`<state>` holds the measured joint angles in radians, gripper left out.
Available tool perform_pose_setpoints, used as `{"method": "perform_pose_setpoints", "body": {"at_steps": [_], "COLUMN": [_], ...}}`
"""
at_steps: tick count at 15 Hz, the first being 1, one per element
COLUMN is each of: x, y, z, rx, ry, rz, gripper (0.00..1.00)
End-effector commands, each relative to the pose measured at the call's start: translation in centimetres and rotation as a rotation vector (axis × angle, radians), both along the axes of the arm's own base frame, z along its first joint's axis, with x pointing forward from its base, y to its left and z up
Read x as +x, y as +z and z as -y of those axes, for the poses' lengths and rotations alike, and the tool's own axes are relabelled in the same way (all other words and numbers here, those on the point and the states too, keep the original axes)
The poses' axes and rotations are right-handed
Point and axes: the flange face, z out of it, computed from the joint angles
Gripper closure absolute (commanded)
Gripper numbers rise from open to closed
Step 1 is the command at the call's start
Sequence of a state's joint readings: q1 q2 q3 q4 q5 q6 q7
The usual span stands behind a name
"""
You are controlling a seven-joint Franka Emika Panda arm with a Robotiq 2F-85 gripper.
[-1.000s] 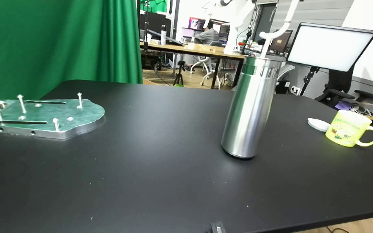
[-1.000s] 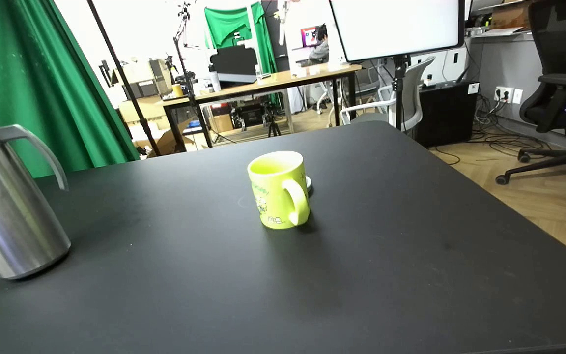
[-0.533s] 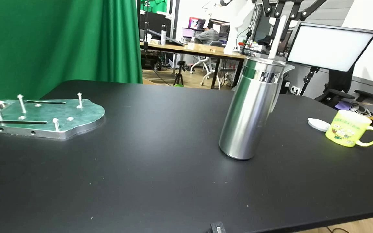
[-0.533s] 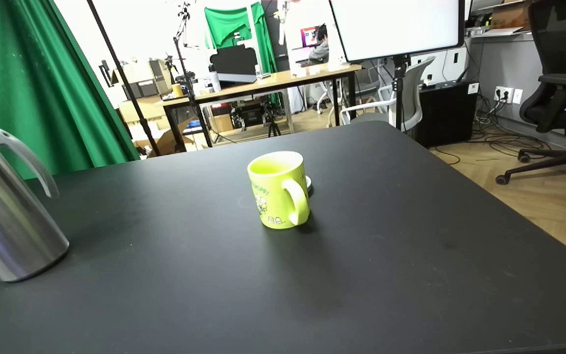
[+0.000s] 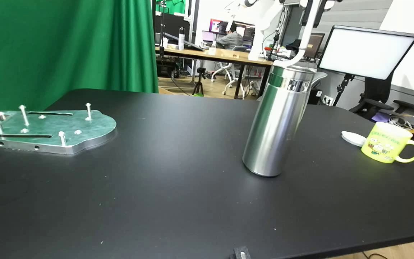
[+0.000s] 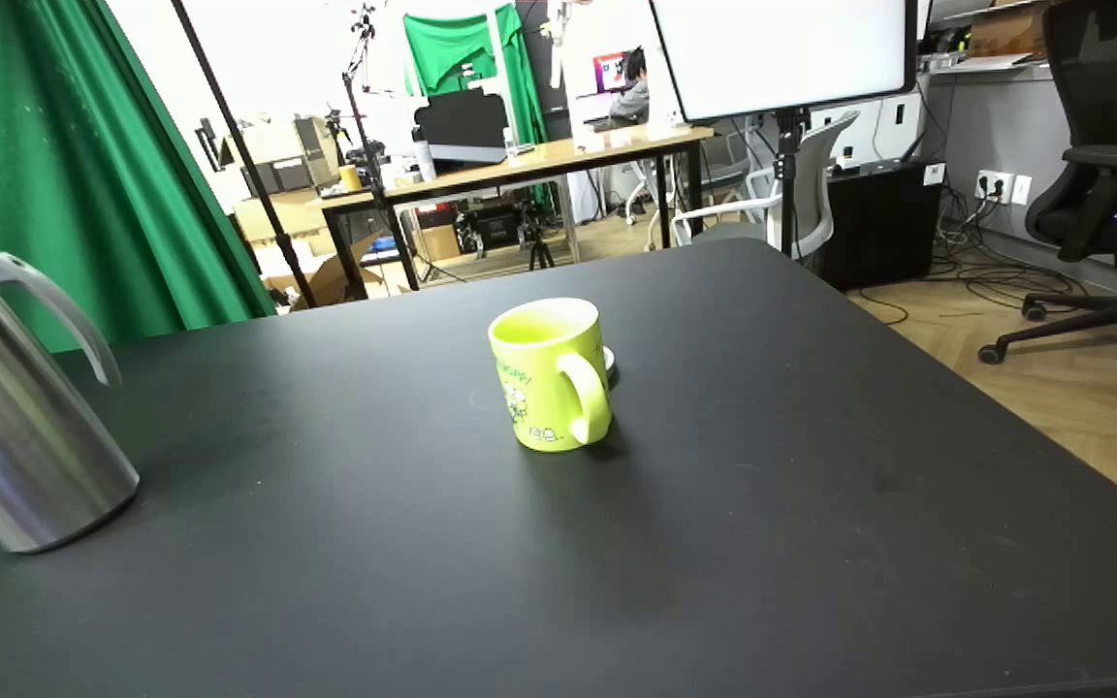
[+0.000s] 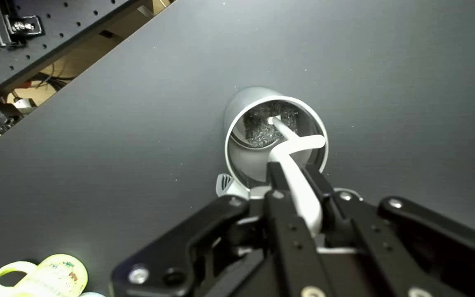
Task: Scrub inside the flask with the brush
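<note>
The flask [image 5: 279, 122], a tall steel cylinder, stands on the black table. It also shows at the left edge of an exterior view [image 6: 20, 417], with its grey handle [image 6: 54, 301]. In the wrist view I look into its open mouth [image 7: 237, 111]. My gripper [image 7: 292, 168] is above the flask, shut on the white cranked handle of the brush [image 7: 303, 143]. The brush's dark bristles [image 7: 262, 130] are inside the flask, low down. In an exterior view the brush handle [image 5: 304, 41] rises from the mouth to my gripper [image 5: 313, 16], which is partly cut off at the top.
A yellow-green mug [image 5: 386, 142] stands right of the flask, beside a small white lid-like disc [image 5: 353, 138]. A metal plate with upright bolts [image 5: 49, 127] lies at the table's left edge. A light panel [image 5: 368, 52] stands behind the table.
The brush handle has turned: its bend pointed left, then looked straight, and now points left again. My gripper came into view, then rose a little. The flask has shifted and turned slightly.
</note>
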<state>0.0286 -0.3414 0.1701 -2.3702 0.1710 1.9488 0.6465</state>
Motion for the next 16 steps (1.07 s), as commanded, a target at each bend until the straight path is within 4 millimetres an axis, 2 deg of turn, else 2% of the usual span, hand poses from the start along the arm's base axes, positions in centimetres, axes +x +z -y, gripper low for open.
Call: {"method": "perform_pose_setpoints", "body": {"at_steps": [1,4,7,9,14,16], "x": [-3.1,-4.5,-3.9,-3.0,0.7,1.5], "y": [4.6,6.9,7.2,6.2,1.5,0.0], "z": [-1.0,-1.3,-0.7,0.1,1.7,1.8], "rx": [-0.029,-0.032,-0.028,-0.022,-0.01,-0.011], "ry": [0.014,0.029,0.006,-0.013,-0.061,-0.067], "rz": [0.04,0.072,0.077,0.068,0.016,-0.006], "gripper": [0.96,0.96,0.96,0.96,0.96,0.96]}}
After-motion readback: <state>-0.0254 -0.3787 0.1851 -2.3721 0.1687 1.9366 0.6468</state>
